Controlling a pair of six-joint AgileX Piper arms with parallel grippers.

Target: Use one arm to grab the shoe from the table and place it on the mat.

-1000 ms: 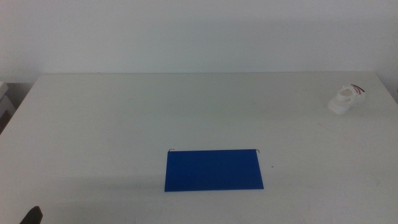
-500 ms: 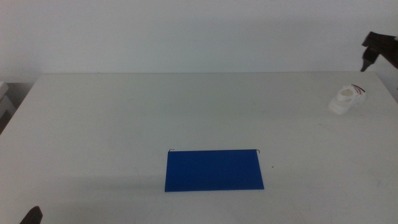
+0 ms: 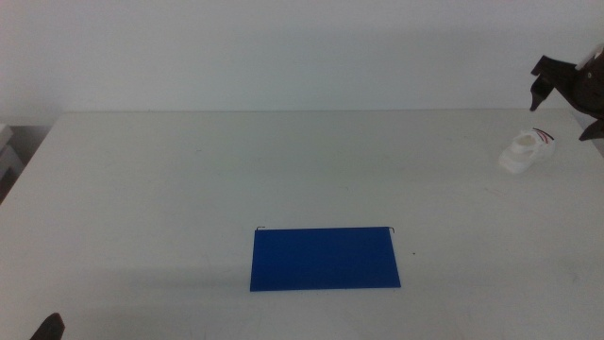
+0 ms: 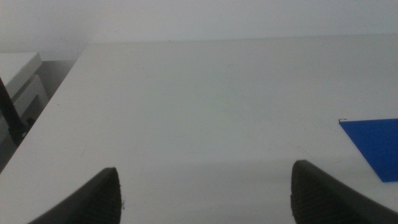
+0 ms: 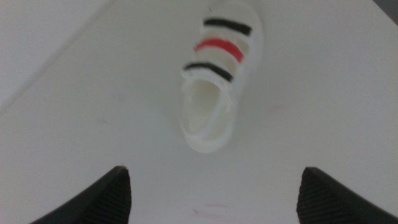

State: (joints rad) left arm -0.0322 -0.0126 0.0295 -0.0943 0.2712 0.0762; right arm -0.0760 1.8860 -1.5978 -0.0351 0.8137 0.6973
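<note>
As the approach step opens, the right gripper [image 3: 566,90] hovers above and just beyond the shoe [image 3: 525,151], jaws spread wide and empty. That shoe sits on the table [image 3: 189,189], well apart from the mat [image 3: 324,257]; descent around it likely comes next. Well left of the mat, the left gripper [image 4: 205,186] waits, also spread.

The black 2-jawed right claw [image 3: 566,102] hangs at the far right with jaws spread wide; the black left claw [image 4: 205,193] waits low, jaws apart.
</note>
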